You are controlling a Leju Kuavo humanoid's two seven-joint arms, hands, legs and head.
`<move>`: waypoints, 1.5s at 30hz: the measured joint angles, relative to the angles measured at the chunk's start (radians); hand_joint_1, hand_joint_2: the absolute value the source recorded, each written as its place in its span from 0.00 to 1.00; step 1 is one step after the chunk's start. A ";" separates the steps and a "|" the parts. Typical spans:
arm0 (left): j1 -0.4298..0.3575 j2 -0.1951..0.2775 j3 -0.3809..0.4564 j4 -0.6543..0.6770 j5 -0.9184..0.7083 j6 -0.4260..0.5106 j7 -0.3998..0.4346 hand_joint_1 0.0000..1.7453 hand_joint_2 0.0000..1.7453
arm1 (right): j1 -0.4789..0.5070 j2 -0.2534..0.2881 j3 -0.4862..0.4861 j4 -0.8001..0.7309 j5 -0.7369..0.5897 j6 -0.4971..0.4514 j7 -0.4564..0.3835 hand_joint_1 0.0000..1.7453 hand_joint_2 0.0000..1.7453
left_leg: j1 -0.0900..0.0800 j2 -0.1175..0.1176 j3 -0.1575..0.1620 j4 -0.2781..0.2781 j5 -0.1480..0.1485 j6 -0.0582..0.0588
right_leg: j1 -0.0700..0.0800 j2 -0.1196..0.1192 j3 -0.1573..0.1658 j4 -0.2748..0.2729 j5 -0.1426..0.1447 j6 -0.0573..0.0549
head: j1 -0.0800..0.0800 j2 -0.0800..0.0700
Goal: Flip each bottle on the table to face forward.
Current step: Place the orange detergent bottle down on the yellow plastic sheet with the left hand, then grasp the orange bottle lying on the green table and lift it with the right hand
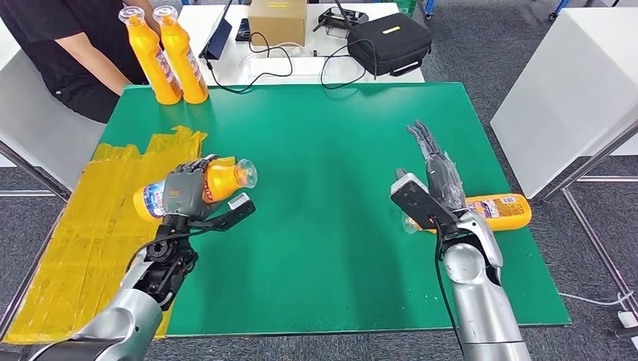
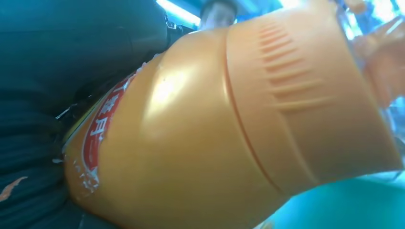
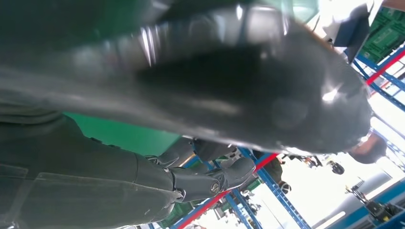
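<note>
The green desk (image 1: 331,150) carries yellow tape (image 1: 90,226) along its left edge and two upright bottles (image 1: 169,56) at the far left corner. The left robot hand (image 1: 184,194) is wrapped around a bottle (image 1: 218,180) held on its side above the desk. The right robot hand (image 1: 436,177), fingers spread and holding nothing, hovers beside a lying bottle (image 1: 496,210).

Held bottle (image 2: 200,143): red-bordered label with white characters at its edge, seen sideways and cut off, not readable. Same label in head view: blue-white patch, too small to read. Lying bottle (image 1: 498,210): label with blue and red print, illegible. Two standing bottles (image 1: 167,56): labels illegible. Box (image 1: 277,20) and black case (image 1: 388,42): yellow stickers, text illegible.
</note>
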 joint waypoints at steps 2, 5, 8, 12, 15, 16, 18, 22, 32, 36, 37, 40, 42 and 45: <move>-0.014 0.003 -0.005 0.055 -0.017 -0.002 0.043 1.00 1.00 | 0.000 -0.004 -0.007 0.008 0.002 0.000 -0.001 0.00 0.00 | 0.000 0.000 0.000 0.000 0.000 0.000 | 0.000 0.000 0.000 0.000 0.000 0.000 | 0.000 0.000; -0.034 0.010 -0.023 0.118 -0.025 -0.011 0.102 1.00 1.00 | 0.001 -0.015 -0.024 0.016 0.004 0.003 -0.009 0.00 0.00 | 0.000 0.000 0.000 0.000 0.000 0.000 | 0.000 0.000 0.000 0.000 0.000 0.000 | 0.000 0.000; -0.045 0.019 -0.042 0.156 -0.027 -0.014 0.143 1.00 1.00 | 0.001 -0.034 -0.046 0.026 0.000 0.017 -0.033 0.00 0.00 | 0.000 0.000 0.000 0.000 0.000 0.000 | 0.000 0.000 0.000 0.000 0.000 0.000 | 0.000 0.000; -0.044 0.033 -0.063 0.185 -0.027 -0.014 0.180 0.00 0.00 | -0.006 -0.060 -0.079 0.057 -0.006 0.038 -0.071 0.00 0.00 | 0.000 0.000 0.000 0.000 0.000 0.000 | 0.000 0.000 0.001 0.000 0.000 0.000 | 0.000 0.000; -0.037 0.050 -0.077 0.198 -0.026 -0.015 0.202 0.00 0.00 | -0.012 -0.062 -0.086 0.073 0.013 0.038 -0.072 0.00 0.00 | 0.000 0.001 0.000 0.000 0.000 0.000 | 0.000 0.000 0.001 0.001 0.000 0.000 | 0.000 0.000; -0.035 0.056 -0.080 0.202 -0.024 -0.017 0.204 0.00 0.00 | -0.013 -0.061 -0.087 0.076 0.020 0.037 -0.068 0.00 0.00 | 0.000 0.001 0.000 0.000 0.000 0.000 | 0.000 0.000 0.001 0.001 0.000 0.000 | 0.000 0.000; -0.033 0.069 -0.084 0.209 -0.020 -0.026 0.200 0.00 0.00 | -0.017 -0.057 -0.086 0.087 0.033 0.032 -0.058 0.00 0.00 | 0.000 0.000 0.000 0.000 0.000 0.000 | 0.000 0.000 0.000 0.001 0.000 0.000 | 0.000 0.000; -0.033 0.093 -0.085 0.217 -0.022 -0.023 0.192 0.00 0.00 | -0.031 -0.048 -0.080 0.119 0.048 0.011 -0.043 0.00 0.00 | 0.001 0.000 0.000 0.000 0.000 0.000 | 0.000 0.000 0.000 0.001 0.000 0.000 | 0.000 0.000; 0.006 0.101 -0.022 0.103 0.045 0.001 0.026 0.00 0.00 | 0.013 -0.055 -0.086 0.174 0.124 -0.057 -0.023 0.00 1.00 | 0.000 -0.001 0.000 0.000 0.000 0.000 | 0.000 -0.001 -0.001 0.001 0.000 0.000 | 0.000 0.000; 0.003 0.086 0.022 0.047 0.091 0.001 -0.055 0.00 0.00 | 0.073 -0.066 -0.124 0.158 0.153 -0.053 -0.023 0.00 1.00 | 0.000 -0.001 0.000 0.000 0.000 0.000 | 0.000 -0.001 -0.001 0.001 0.000 0.000 | 0.000 0.000; 0.003 0.080 0.038 0.032 0.148 0.000 -0.122 0.00 0.00 | 0.095 -0.068 -0.137 0.145 0.163 -0.047 -0.026 0.00 0.75 | 0.000 -0.001 0.000 0.000 0.000 0.000 | 0.000 -0.001 -0.001 0.001 0.000 0.000 | 0.000 0.000; 0.001 0.062 0.104 -0.020 0.459 -0.043 -0.392 0.00 0.00 | 0.162 -0.073 -0.186 0.101 0.178 -0.023 -0.044 0.00 0.00 | 0.000 0.000 0.000 0.000 0.000 0.000 | 0.000 0.000 -0.001 0.001 0.000 0.000 | 0.000 0.000; -0.002 0.054 0.141 -0.057 0.652 -0.150 -0.488 0.00 0.00 | 0.197 -0.076 -0.222 0.081 0.172 -0.011 -0.062 0.00 0.00 | 0.000 0.001 0.000 0.000 0.000 0.000 | 0.000 0.000 -0.001 0.001 0.000 0.000 | 0.000 0.000; -0.010 0.047 0.166 -0.091 0.818 -0.372 -0.512 0.00 0.00 | 0.233 -0.084 -0.274 0.060 0.151 0.000 -0.094 0.00 0.50 | 0.000 0.000 0.000 0.000 0.000 0.000 | 0.000 -0.001 -0.001 0.000 0.000 0.000 | 0.000 0.000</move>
